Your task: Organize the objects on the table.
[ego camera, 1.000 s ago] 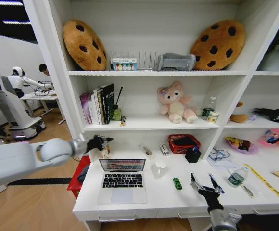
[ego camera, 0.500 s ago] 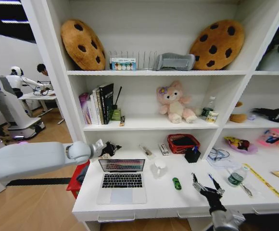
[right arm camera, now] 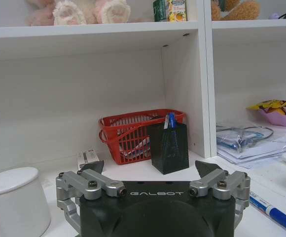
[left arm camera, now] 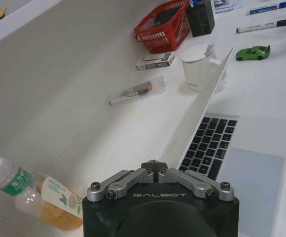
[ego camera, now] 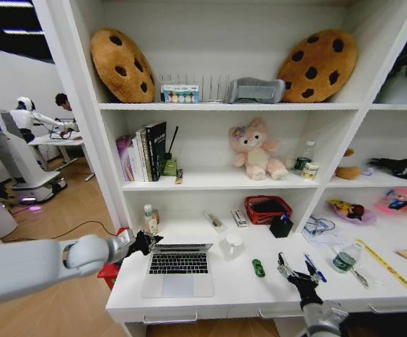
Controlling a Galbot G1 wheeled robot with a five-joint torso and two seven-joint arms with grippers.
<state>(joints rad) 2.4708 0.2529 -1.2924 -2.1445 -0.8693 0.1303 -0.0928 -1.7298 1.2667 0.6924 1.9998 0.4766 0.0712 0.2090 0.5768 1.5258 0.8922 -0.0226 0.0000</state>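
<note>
Head view: left gripper (ego camera: 146,243), clenched empty, presses the lid of the laptop (ego camera: 179,269) at the table's (ego camera: 224,291) near left, half-folded; judging by this, closing needs a steady downward push. Right gripper (ego camera: 292,274) hovers released near the pens.

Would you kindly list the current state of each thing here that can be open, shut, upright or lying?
laptop: lid partly lowered, not shut
left gripper: shut, at the lid's left edge
right gripper: open, above the table's front edge
white mug: upright
drink bottle: upright
green toy car: on its wheels
</note>
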